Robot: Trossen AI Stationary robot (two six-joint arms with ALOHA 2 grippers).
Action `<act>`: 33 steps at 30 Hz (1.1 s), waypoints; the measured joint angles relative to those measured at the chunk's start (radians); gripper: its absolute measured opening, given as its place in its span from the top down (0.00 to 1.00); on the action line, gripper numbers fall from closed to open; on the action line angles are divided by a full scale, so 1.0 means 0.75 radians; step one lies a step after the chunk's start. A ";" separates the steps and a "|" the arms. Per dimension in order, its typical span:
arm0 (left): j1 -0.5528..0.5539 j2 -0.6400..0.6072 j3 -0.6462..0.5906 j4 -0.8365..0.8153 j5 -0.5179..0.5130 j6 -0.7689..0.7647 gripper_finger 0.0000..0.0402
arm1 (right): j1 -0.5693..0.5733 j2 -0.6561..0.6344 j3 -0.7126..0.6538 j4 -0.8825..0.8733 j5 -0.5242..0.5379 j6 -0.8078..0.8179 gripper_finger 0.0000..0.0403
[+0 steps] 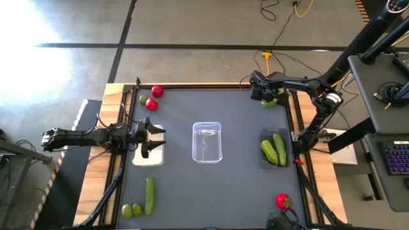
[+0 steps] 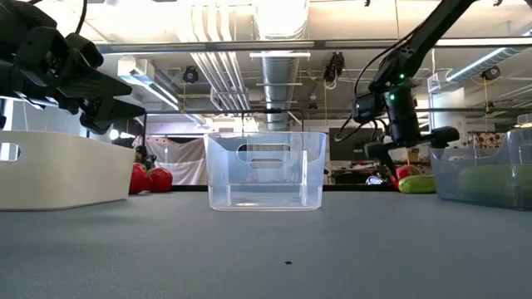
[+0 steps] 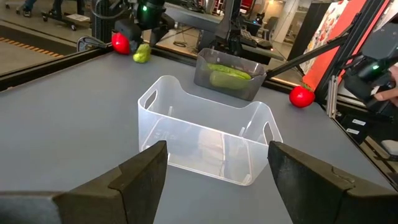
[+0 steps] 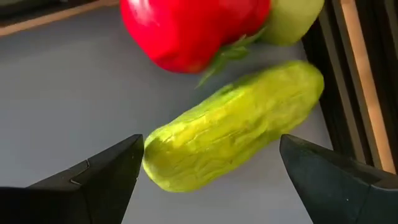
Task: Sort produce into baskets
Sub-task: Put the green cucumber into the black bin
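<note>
At the table's far right corner my right gripper [image 1: 268, 96] points steeply down, open, just above a green cucumber [image 4: 236, 127]. The cucumber lies flat on the grey mat with its near end between the two fingers, which do not touch it. A red fruit [image 4: 193, 28] and a lime [image 4: 289, 22] lie just beyond it. The dark grey basket [image 1: 263, 163] holds two cucumbers [image 1: 273, 151]. The clear basket [image 1: 207, 142] stands mid-table. My left gripper [image 1: 153, 137] waits, open, over the white basket [image 1: 148, 156].
Two red fruits [image 1: 157, 91] and a lime [image 1: 143, 99] lie at the far left. A cucumber [image 1: 149, 195] and two limes [image 1: 131, 209] lie at the near left. One red fruit [image 1: 283, 202] sits at the near right. A wooden rim [image 1: 192, 85] borders the mat.
</note>
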 joint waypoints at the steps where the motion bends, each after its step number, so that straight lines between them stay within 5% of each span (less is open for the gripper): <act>1: 0.000 0.000 0.000 0.000 0.000 0.000 0.35 | -0.002 0.010 -0.001 -0.002 0.001 0.012 0.09; 8: 0.000 0.000 0.000 0.000 0.000 0.000 0.35 | 0.002 0.074 -0.003 -0.004 -0.008 0.045 0.15; 22: 0.000 0.000 0.000 0.000 0.000 0.000 0.35 | 0.003 0.083 -0.003 -0.192 -0.072 0.053 0.51; 33: 0.000 0.000 0.000 0.000 0.000 0.000 0.35 | 0.042 -0.205 -0.004 -0.481 -0.267 -0.048 0.63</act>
